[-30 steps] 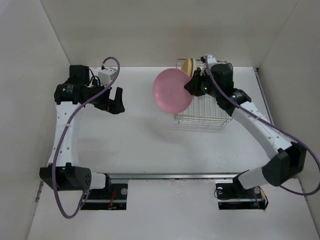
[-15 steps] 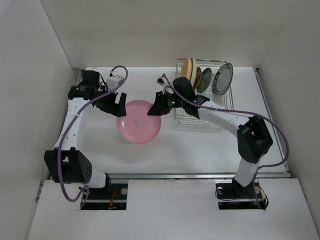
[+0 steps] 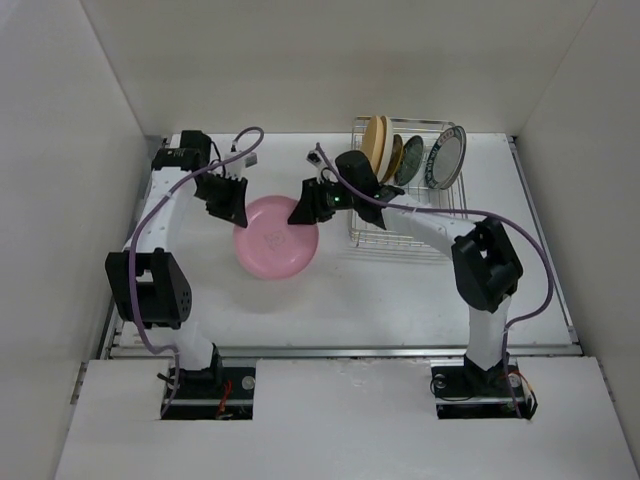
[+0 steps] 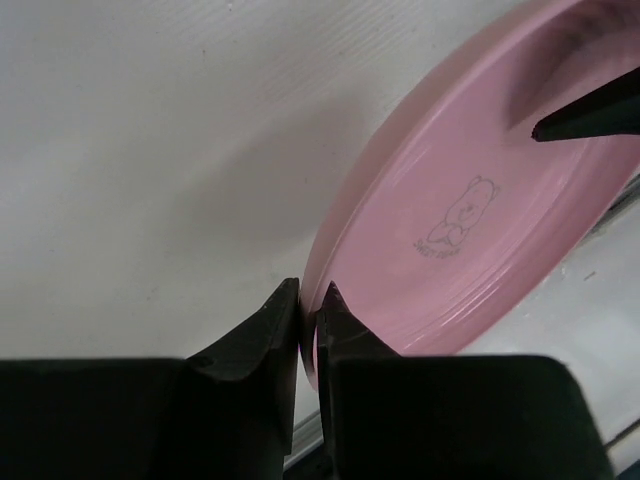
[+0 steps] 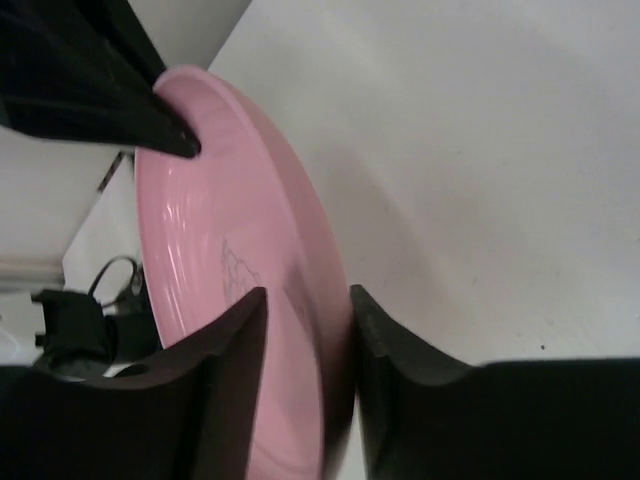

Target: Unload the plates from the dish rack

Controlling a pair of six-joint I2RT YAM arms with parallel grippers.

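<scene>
The pink plate [image 3: 277, 238] is left of the dish rack [image 3: 405, 232], with bare table [image 3: 330, 300] all round it. The left gripper [image 4: 308, 295] is pinched tight on its rim. The right gripper [image 5: 305, 310] sits around the far edge; squeezing or loose, I cannot tell

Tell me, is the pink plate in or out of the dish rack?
Out: the pink plate is left of the dish rack, apart from it, rim pinched by the left gripper.
</scene>
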